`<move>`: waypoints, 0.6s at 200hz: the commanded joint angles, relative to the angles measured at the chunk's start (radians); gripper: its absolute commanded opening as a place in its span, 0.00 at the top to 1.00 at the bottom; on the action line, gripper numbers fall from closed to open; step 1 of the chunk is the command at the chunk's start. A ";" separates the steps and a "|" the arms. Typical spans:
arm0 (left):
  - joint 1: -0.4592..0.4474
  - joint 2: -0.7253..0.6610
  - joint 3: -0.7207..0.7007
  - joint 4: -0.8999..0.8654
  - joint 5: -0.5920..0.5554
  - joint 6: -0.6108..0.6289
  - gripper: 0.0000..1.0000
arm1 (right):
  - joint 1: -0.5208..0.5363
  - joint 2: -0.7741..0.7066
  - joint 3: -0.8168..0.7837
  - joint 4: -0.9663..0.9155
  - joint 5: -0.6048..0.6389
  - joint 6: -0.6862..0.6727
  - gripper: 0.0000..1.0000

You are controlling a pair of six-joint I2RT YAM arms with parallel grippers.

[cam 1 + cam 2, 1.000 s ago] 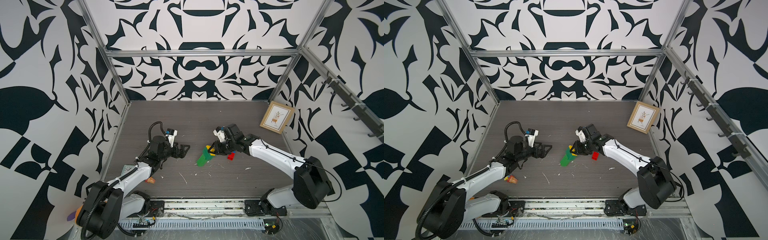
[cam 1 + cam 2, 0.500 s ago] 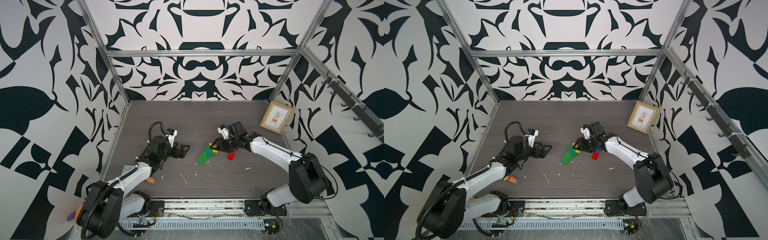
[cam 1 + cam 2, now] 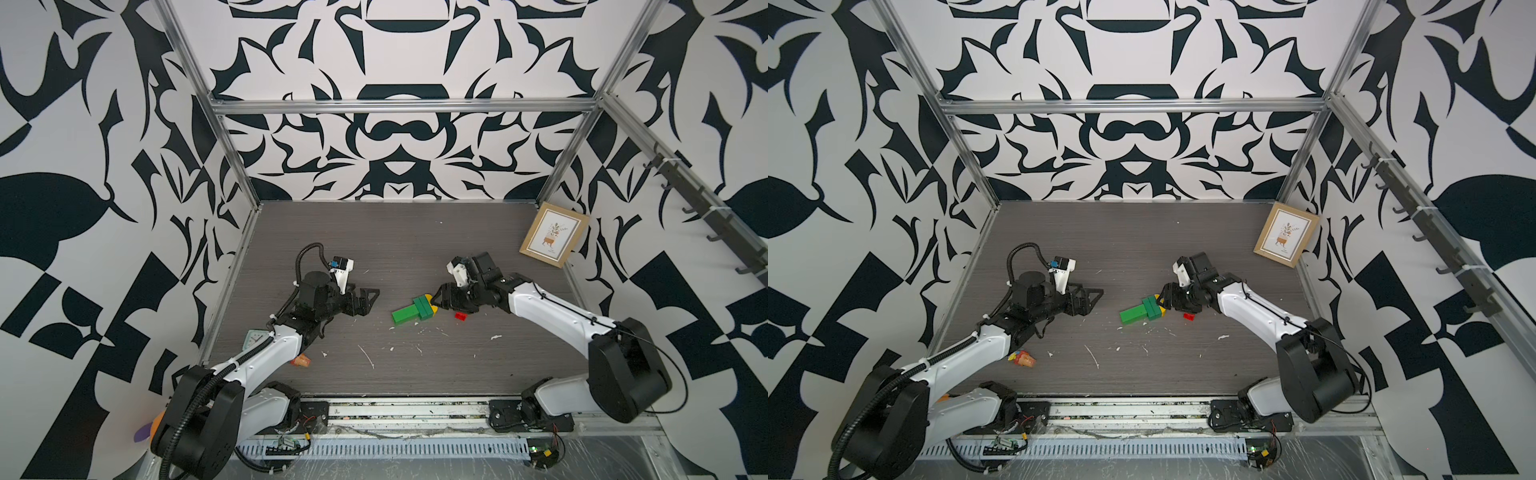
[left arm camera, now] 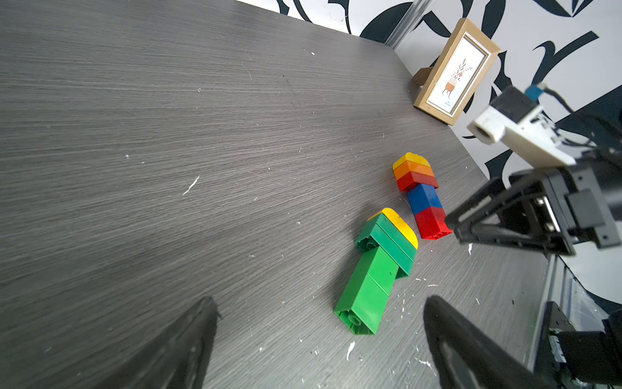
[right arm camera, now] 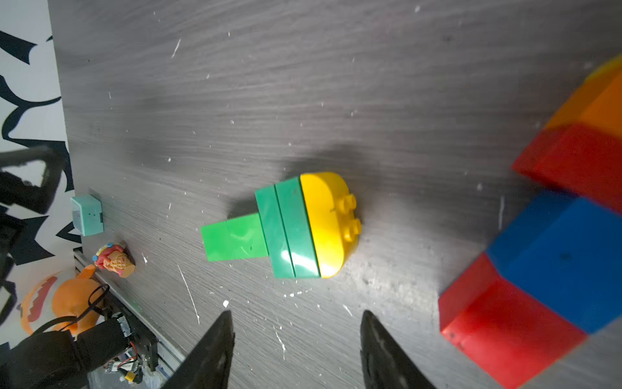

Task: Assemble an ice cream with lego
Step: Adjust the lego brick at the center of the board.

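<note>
The green-and-yellow lego stack point(image 3: 412, 310) lies on its side mid-counter point(image 3: 374, 241). The right end effector point(image 3: 441, 301) stands open and empty at its 3 o'clock, beside the multicolour lego stack point(image 4: 420, 198). The left end effector point(image 3: 371, 302), wide open and empty, sits at 9 o'clock.

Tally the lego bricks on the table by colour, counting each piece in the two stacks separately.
Light green bricks: 2
Dark green bricks: 2
Yellow domes: 2
Orange brick: 1
Red bricks: 2
Blue brick: 1
Total: 10, going by the seams that show
</note>
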 commanded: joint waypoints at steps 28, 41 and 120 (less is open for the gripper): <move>-0.002 -0.006 -0.022 0.008 -0.024 -0.018 0.01 | 0.119 0.017 -0.114 0.207 0.068 0.112 0.35; -0.002 0.001 -0.016 0.006 -0.024 -0.021 0.01 | 0.119 0.051 -0.104 0.234 0.065 0.097 0.33; -0.002 -0.032 -0.022 -0.027 -0.073 -0.065 0.01 | 0.059 0.252 0.057 0.298 -0.011 0.019 0.28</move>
